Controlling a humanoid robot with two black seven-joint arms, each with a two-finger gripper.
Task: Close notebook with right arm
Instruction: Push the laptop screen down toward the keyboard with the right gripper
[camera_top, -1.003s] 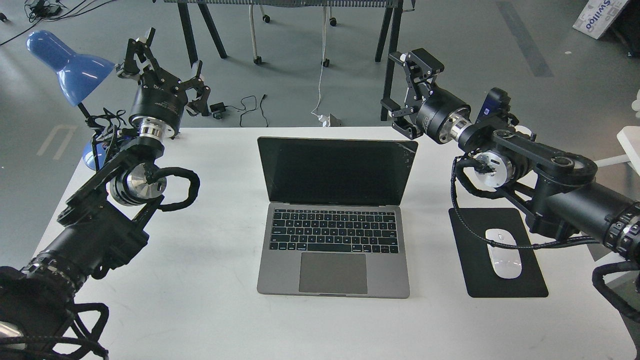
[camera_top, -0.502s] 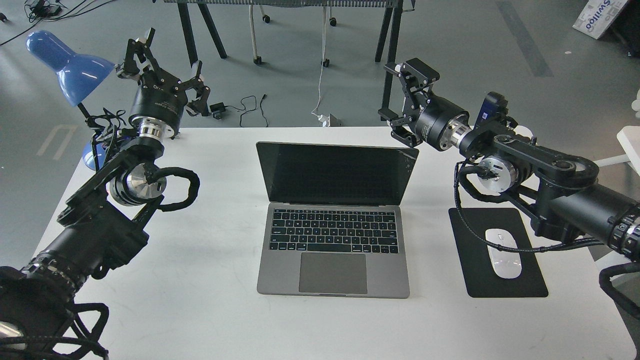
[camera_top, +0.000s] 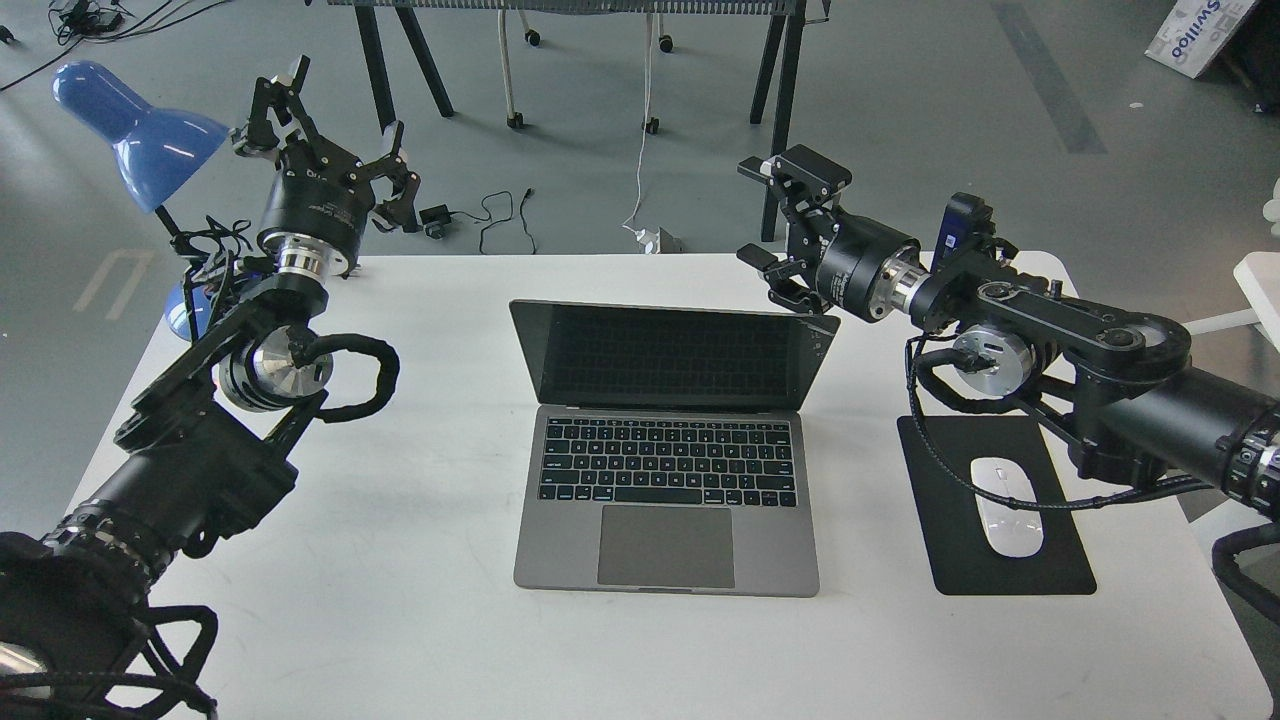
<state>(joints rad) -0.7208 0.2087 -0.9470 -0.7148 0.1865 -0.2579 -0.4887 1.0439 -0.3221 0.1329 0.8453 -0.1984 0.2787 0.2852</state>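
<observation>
Notebook (camera_top: 665, 470) mid bench (camera_top: 400, 620), open, lid tilted toward the keyboard, screen dark. No readable marking on it. Mouse (camera_top: 1010, 505) on black mouse pad (camera_top: 1010, 570), just right of notebook. Right arm (camera_top: 1080, 360) reaching in over the pad; right tool (camera_top: 775, 230) fingers apart, lower finger at the lid's top right corner, contact likely but hard to confirm. Left tool (camera_top: 325, 140) raised over far left bench edge, fingers spread, holding nothing. Blue lamp (camera_top: 135, 130) at far left corner. Far right on floor: white box (camera_top: 1205, 35) with partial blue lettering, upside down, not legible.
</observation>
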